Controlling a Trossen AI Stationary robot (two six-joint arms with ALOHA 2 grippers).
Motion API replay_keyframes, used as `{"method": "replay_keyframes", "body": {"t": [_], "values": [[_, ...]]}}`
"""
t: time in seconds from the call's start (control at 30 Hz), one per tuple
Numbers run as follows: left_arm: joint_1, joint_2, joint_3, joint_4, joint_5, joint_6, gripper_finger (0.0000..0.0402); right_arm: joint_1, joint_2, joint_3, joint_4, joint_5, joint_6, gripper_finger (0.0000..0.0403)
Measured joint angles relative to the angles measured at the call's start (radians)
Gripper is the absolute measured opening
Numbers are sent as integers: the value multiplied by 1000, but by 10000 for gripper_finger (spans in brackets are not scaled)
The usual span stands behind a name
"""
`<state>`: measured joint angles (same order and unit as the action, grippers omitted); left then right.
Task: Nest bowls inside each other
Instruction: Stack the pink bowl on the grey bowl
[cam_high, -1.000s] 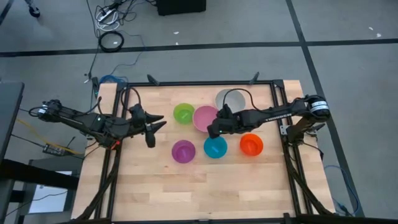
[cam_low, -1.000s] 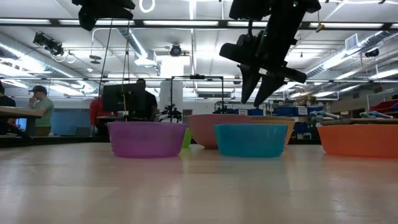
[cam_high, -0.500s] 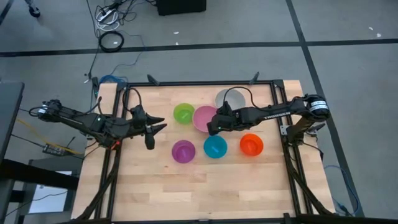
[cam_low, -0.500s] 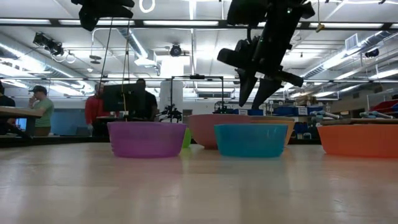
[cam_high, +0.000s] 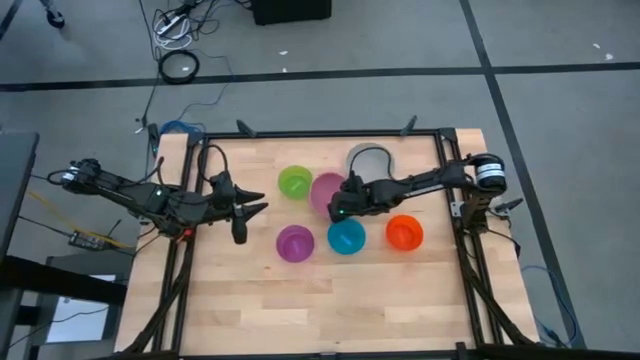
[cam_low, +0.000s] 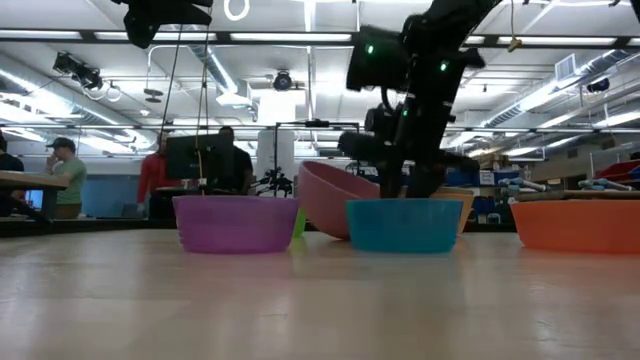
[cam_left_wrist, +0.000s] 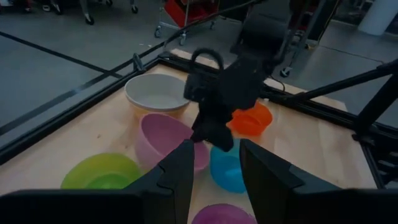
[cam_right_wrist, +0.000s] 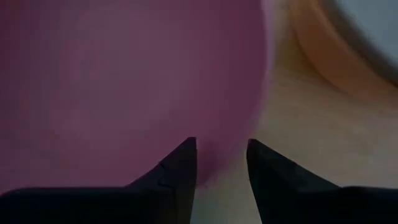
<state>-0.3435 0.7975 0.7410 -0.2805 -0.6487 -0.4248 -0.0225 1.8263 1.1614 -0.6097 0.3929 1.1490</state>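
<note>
The pink bowl (cam_high: 322, 186) stands tipped at mid-table, the left side of its rim (cam_low: 306, 166) raised. My right gripper (cam_high: 337, 211) is open at the bowl's right side, one finger on each side of its wall. Around it stand the lime green bowl (cam_high: 295, 182), the purple bowl (cam_high: 295, 243), the blue bowl (cam_high: 346, 236) and the red-orange bowl (cam_high: 404, 232). The grey-white bowl (cam_left_wrist: 155, 92) sits inside the orange bowl (cam_right_wrist: 314, 59) at the far side. My left gripper (cam_high: 252, 210) hovers open above the table's left part, holding nothing. My right gripper straddles the pink bowl's rim (cam_right_wrist: 221, 163) on its right side, one finger (cam_right_wrist: 180, 168) inside the bowl and the other (cam_right_wrist: 267, 171) outside. The fingers slant down from the table's right. The bowl is tipped, its lower right part on the table.
The blue bowl stands just in front of my right gripper and the orange and grey-white pair just behind it. The near half of the wooden table (cam_high: 330, 300) is bare. A black frame (cam_high: 320, 133) runs along the table's edges. People show in the room beyond.
My right gripper has come down onto the right side of the pink bowl. The bowl, which stood level, has tipped: the left side of its rim has risen while its right side stays low.
</note>
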Motion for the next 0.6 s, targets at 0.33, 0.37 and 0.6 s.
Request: {"method": "replay_keyframes", "body": {"t": [0.33, 0.37, 0.6], "values": [[0, 0, 0, -2, 0, 0, 138, -8, 51, 0, 60, 16, -42, 72], [0, 0, 0, -2, 0, -1, 138, -9, 51, 0, 66, 20, -46, 68], [0, 0, 0, -2, 0, -2, 138, -27, 43, 2, 119, 7, -83, 30]]}}
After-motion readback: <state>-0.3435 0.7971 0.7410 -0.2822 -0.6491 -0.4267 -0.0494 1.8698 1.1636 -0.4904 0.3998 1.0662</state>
